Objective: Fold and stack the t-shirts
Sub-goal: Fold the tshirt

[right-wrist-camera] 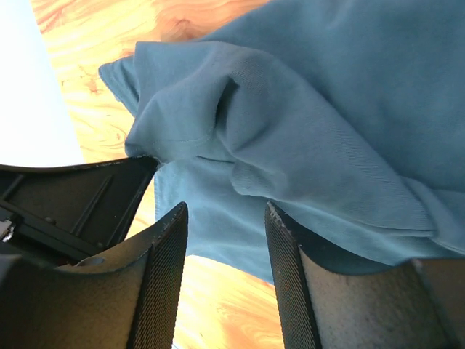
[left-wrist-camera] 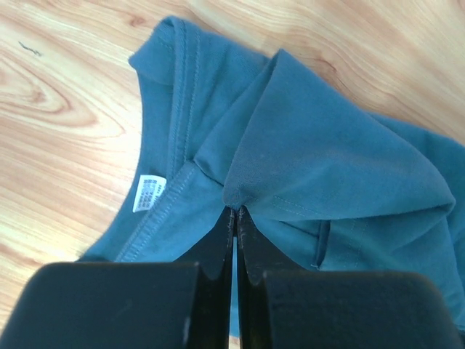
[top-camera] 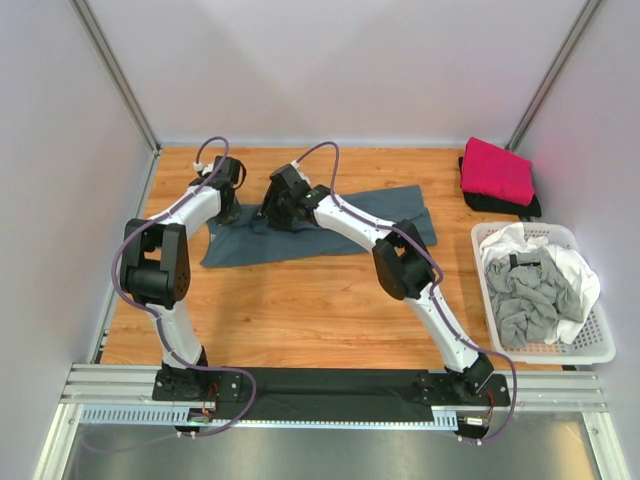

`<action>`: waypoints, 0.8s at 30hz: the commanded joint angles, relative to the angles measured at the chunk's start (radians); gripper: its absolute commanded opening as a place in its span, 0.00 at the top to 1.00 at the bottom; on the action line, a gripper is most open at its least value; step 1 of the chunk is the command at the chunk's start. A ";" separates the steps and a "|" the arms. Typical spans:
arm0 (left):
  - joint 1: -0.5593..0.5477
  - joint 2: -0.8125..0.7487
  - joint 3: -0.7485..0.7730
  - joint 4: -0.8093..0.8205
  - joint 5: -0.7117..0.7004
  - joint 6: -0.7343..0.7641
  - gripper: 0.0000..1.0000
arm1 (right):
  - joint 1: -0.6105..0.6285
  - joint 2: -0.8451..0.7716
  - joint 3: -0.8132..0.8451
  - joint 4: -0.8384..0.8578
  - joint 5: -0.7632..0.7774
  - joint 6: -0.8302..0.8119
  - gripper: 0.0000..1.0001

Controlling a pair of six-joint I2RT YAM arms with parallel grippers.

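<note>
A large slate blue-grey t-shirt (top-camera: 350,228) lies spread across the far middle of the wooden table. My left gripper (top-camera: 228,206) is at its left end, shut on a raised fold of the cloth (left-wrist-camera: 236,211) beside the collar and its white label (left-wrist-camera: 150,193). My right gripper (top-camera: 276,212) is just to the right over the same end, open. Its fingertips (right-wrist-camera: 225,211) are close under a bunched edge of the shirt (right-wrist-camera: 305,138), with nothing pinched between them. A folded magenta-pink t-shirt (top-camera: 496,170) rests on a folded black one (top-camera: 505,206) at the far right.
A white lattice basket (top-camera: 560,354) stands at the right edge, holding a crumpled light grey shirt (top-camera: 525,300) and a white one (top-camera: 578,275). White walls and metal posts enclose the table. The two arm bases sit on a black rail (top-camera: 320,385) at the near edge.
</note>
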 commanded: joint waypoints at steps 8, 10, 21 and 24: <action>0.040 -0.054 -0.015 0.046 0.026 0.038 1.00 | 0.028 0.040 0.042 -0.004 0.031 0.051 0.50; 0.042 -0.058 -0.023 0.056 0.034 0.043 1.00 | 0.028 0.053 0.053 -0.002 0.033 0.056 0.50; 0.042 -0.067 -0.031 0.074 0.049 0.062 1.00 | 0.027 0.113 0.119 -0.019 0.073 0.074 0.51; 0.042 -0.067 -0.025 0.075 0.054 0.066 1.00 | 0.028 0.117 0.120 -0.019 0.103 0.078 0.55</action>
